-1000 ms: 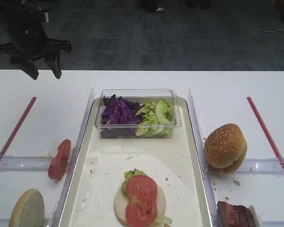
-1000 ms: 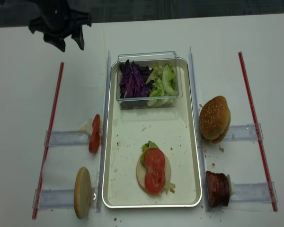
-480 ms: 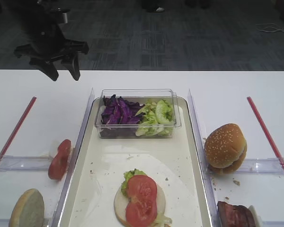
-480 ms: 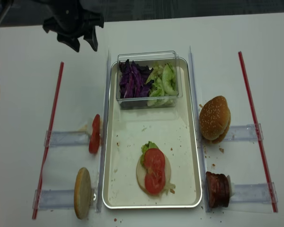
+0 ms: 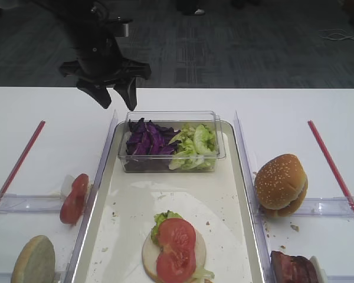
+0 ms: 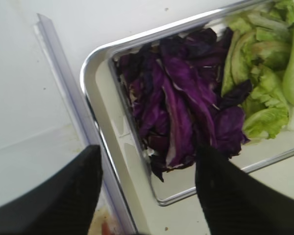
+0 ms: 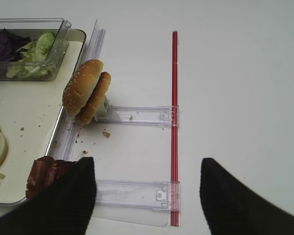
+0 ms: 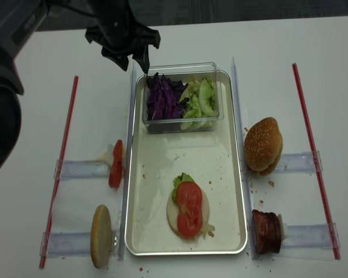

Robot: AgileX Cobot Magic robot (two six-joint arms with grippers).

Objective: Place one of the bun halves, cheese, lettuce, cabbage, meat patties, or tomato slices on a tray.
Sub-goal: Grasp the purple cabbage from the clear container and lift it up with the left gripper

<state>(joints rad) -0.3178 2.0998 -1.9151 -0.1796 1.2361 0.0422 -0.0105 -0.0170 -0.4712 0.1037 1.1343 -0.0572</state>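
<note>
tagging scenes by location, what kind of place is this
Probably a lab mock-up of a burger assembly station: a white table with red marker strips, clear plastic rails holding ingredients, and office-style carpet behind.

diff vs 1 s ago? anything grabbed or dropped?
The left gripper has travelled rightward from the table's far left corner to just above the left rim of the clear tub, over the purple cabbage heap. Its jaws are open and empty; nothing taken or released. The tray, the stack on it, the tomato slice and the buns are unmoved.
</note>
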